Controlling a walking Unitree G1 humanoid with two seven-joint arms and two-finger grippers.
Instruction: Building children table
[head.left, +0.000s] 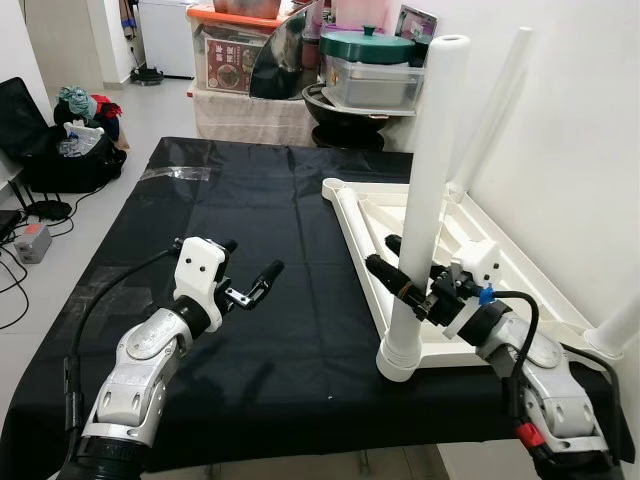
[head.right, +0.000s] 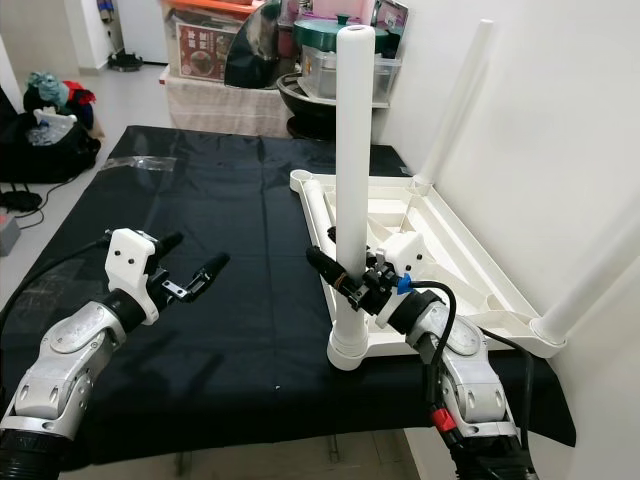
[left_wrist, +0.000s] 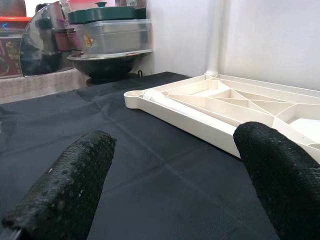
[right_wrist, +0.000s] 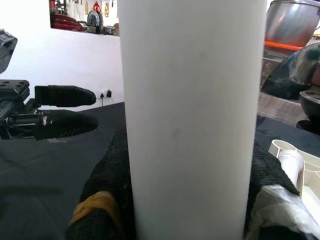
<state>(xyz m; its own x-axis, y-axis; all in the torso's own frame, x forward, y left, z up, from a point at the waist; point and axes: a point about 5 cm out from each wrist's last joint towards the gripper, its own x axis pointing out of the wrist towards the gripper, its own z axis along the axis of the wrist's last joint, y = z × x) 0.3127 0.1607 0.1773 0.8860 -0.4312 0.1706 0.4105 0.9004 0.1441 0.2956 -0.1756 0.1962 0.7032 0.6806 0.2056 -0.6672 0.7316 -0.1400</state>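
A white children's table top (head.left: 520, 262) lies upside down on the right side of the black cloth. One white leg (head.left: 432, 150) stands upright in its near left corner socket (head.left: 397, 358). My right gripper (head.left: 395, 262) is shut on this leg low down, and its black fingers (right_wrist: 107, 186) wrap both sides of the tube (right_wrist: 192, 115). Another leg (head.left: 495, 105) rises from the far right corner, and a third (head.left: 615, 330) from the near right. A loose leg (left_wrist: 170, 101) lies inside the frame. My left gripper (head.left: 250, 258) hovers open over the cloth, left of the table top.
The black cloth (head.left: 240, 190) covers the work table, with bare room on its left and middle. Boxes, a wok and a green lidded pot (head.left: 365, 45) stand behind it. A white wall runs along the right. A black bag (head.left: 50, 140) and cables lie on the floor at left.
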